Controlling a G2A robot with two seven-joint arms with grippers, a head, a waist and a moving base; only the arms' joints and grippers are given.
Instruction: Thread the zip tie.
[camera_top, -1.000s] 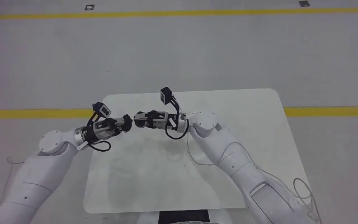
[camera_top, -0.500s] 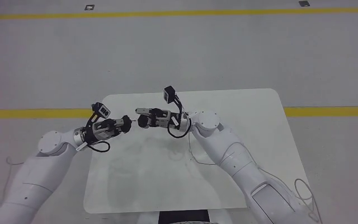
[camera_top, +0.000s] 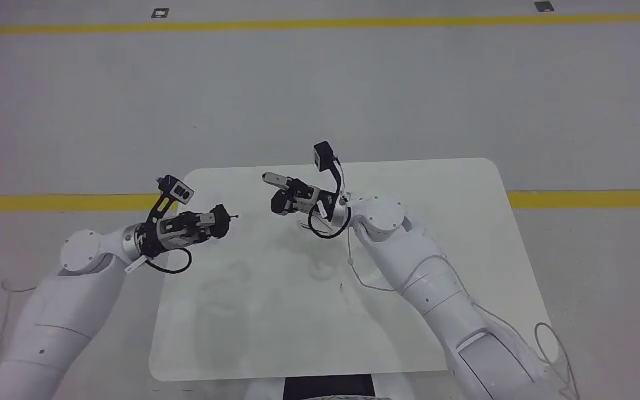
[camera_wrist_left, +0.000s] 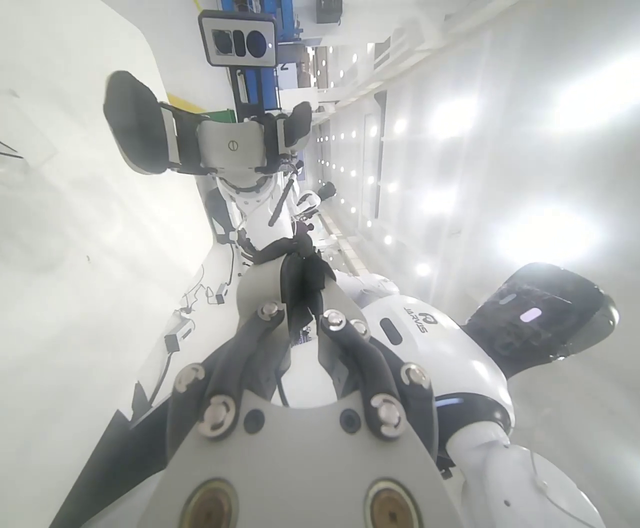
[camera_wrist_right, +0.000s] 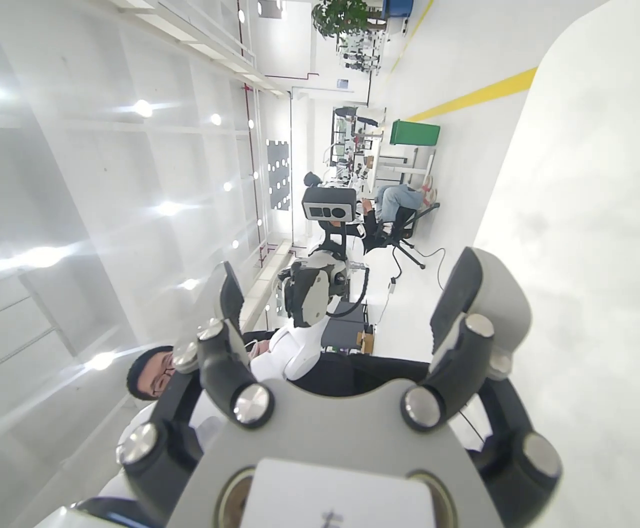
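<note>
L tool (camera_wrist_left: 299, 250) pinched shut on thin black plastic zip tie (camera_top: 232, 213) | tie mostly hidden in the grip in L wrist view; top view shows short tip poking out | R tool (camera_wrist_right: 350, 280) spread wide, apart from L tool, over white rounded bench (camera_top: 450, 300)

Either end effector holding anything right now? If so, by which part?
Left end effector is shut on what looks like the zip tie, a thin dark strip, pinched near one end; which end cannot be told. Right end effector is open, empty.
</note>
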